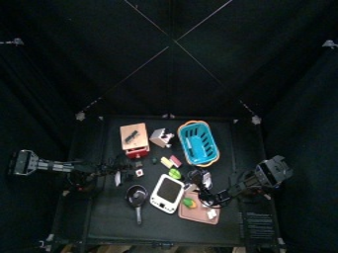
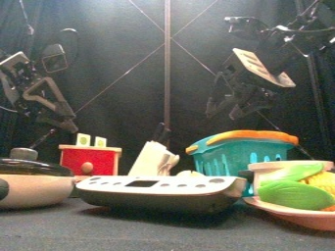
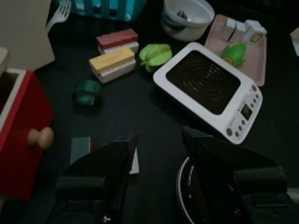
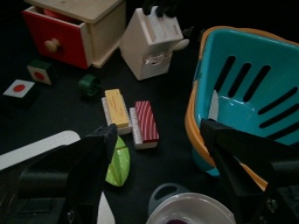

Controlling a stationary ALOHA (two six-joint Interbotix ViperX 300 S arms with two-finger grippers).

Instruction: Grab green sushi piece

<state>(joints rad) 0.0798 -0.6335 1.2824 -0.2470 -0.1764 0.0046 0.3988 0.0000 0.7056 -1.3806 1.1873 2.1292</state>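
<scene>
The green sushi piece [image 3: 87,90], a small dark green roll, lies on the black table beside the red drawer box [image 3: 21,131]. It also shows in the right wrist view [image 4: 87,83]. A yellow sushi piece [image 3: 114,63], a red one [image 3: 117,39] and a light green leaf-shaped piece [image 3: 155,55] lie close by. My left gripper [image 3: 162,140] is open and empty, raised above the table a short way from the roll. My right gripper [image 4: 158,131] is open and empty, held above the sushi pieces beside the blue basket [image 4: 251,87].
A white toy cooktop lies by a pink plate [image 3: 251,66] and a white bowl [image 3: 187,15]. A white knife block [image 4: 152,39] stands by the red box. A black pan [image 1: 136,196] sits at the front left. The basket [image 1: 199,141] stands at the back right.
</scene>
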